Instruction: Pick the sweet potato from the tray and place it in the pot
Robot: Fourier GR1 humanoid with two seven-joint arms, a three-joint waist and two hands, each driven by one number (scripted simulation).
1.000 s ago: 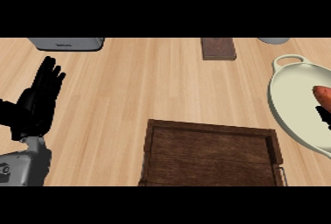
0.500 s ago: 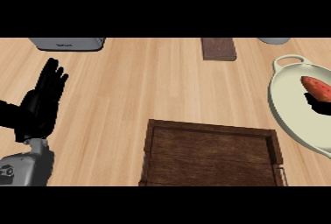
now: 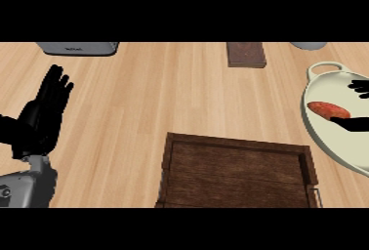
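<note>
Since the release is what matters now: judge it by how the sweet potato lies and how the fingers stand round it.
Sweet potato (image 3: pixel 328 110): inside the pot (image 3: pixel 324 141), on its pale floor near the left wall, already out of the tray (image 3: pixel 238 172).
Right hand (image 3: pixel 353 124): only dark fingers show at the right edge, one above and one just below the sweet potato; they look spread apart rather than pinching it, though most of the hand is cut off.
Step in hand: letting go and clearing the pot, as I judge it.
Doing it well: lift the fingers straight up and out, without brushing the sweet potato or catching the pot's rim.
Risk: a sideways pull could roll it against the wall.
Left hand (image 3: pixel 43 117): resting at the left of the worktop (image 3: pixel 180 88), fingers straight and up, holding nothing.
Tray: dark wood, near the lower edge, well apart from the left hand.
</note>
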